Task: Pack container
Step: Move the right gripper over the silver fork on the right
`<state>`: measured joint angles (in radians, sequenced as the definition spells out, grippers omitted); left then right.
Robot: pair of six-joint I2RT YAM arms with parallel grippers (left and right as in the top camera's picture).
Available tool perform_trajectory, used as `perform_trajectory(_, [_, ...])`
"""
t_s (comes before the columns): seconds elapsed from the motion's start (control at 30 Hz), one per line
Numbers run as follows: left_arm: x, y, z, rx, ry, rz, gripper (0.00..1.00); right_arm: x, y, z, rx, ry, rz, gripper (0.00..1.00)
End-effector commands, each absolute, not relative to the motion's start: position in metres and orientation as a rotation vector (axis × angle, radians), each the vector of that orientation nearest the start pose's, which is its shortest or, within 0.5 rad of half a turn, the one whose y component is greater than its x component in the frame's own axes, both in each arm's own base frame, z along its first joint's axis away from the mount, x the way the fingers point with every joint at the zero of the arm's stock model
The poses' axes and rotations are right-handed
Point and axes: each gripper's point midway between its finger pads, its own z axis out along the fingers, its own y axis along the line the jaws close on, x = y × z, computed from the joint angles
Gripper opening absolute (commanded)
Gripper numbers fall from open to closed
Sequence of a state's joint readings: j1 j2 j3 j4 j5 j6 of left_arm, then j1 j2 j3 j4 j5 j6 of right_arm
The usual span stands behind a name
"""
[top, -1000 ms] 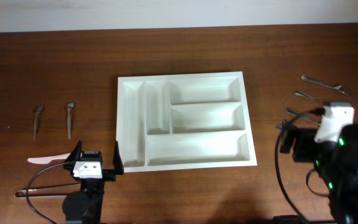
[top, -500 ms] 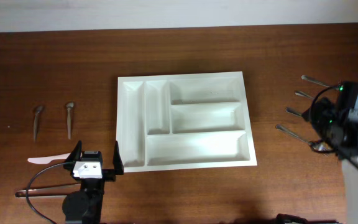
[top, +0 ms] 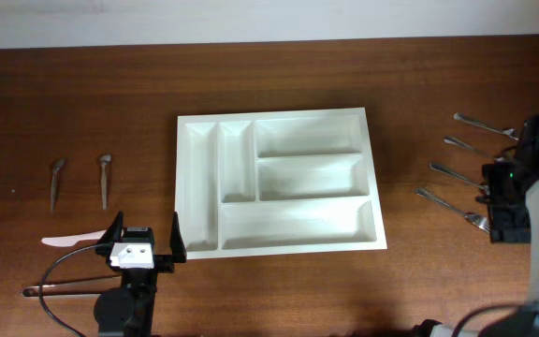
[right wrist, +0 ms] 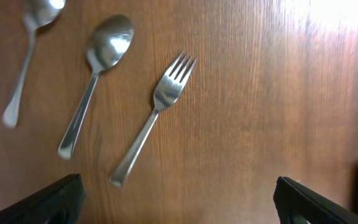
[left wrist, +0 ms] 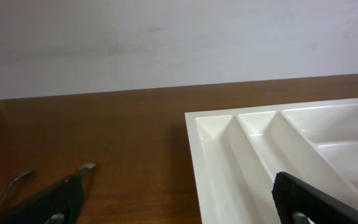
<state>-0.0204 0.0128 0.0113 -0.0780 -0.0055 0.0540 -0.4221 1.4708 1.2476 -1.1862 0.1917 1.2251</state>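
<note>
The left fingers (top: 175, 239), spread wide and empty, stand off the front-left corner of the container (top: 309, 176), a white, empty five-compartment tray at mid-surface, long axis left-right, while the right fingers (right wrist: 55, 199), equally wide and empty, hover near the right edge over an oblique fork (right wrist: 151, 121).

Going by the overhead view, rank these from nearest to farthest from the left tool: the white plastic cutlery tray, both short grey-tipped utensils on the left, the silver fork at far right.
1. White plastic cutlery tray, its corner beside the left tool.
2. Inner short grey-tipped utensil, up-left.
3. Outer short grey-tipped utensil, farther left.
4. Silver fork, far right.
</note>
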Motion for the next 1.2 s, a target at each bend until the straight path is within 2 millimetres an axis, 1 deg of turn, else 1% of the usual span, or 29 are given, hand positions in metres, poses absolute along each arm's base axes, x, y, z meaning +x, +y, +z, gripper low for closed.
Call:
perform_trajectory(0.0, [0.246,-0.004,0.156,0.071,1.649,0.041,0.99,0.255,-0.145,0.122,-2.524,-2.115,0.168,0.99])
perform_trajectory(0.13, [0.246,-0.004,0.156,0.071,1.649,0.041,0.99,0.258,-0.134,0.096,-2.429,-2.048,0.125,1.0])
perform_trajectory(0.2, [0.246,-0.004,0.156,0.071,1.649,0.041,0.99,0.259,-0.133,0.086,-2.417,-2.017,0.136,0.99])
perform_trajectory(0.3, [0.246,-0.004,0.156,0.071,1.649,0.041,0.99,0.264,-0.135,0.08,-2.433,-2.002,0.134,0.98])
perform_trajectory(0.43, [0.246,-0.004,0.156,0.071,1.649,0.041,0.99,0.265,-0.134,0.079,-2.568,-1.829,0.122,1.0])
perform_trajectory(0.5, [0.246,-0.004,0.156,0.071,1.649,0.041,0.99,0.269,-0.133,0.078,-2.607,-1.788,0.088,0.99])
perform_trajectory(0.6, [0.246,-0.004,0.156,0.071,1.649,0.041,0.99,0.279,-0.138,0.073,-2.642,-1.812,0.053,0.99])
perform_trajectory(0.77, [0.246,-0.005,0.156,0.071,1.649,0.041,0.99,0.284,-0.139,0.059,-2.667,-1.836,0.025,0.99])
perform_trajectory(0.97, [0.246,-0.004,0.156,0.071,1.649,0.041,0.99,0.277,-0.135,0.043,-2.653,-1.832,0.038,0.99])
perform_trajectory(1.17, [0.246,-0.004,0.156,0.071,1.649,0.041,0.99,0.275,-0.134,0.039,-2.647,-1.828,0.046,0.99])
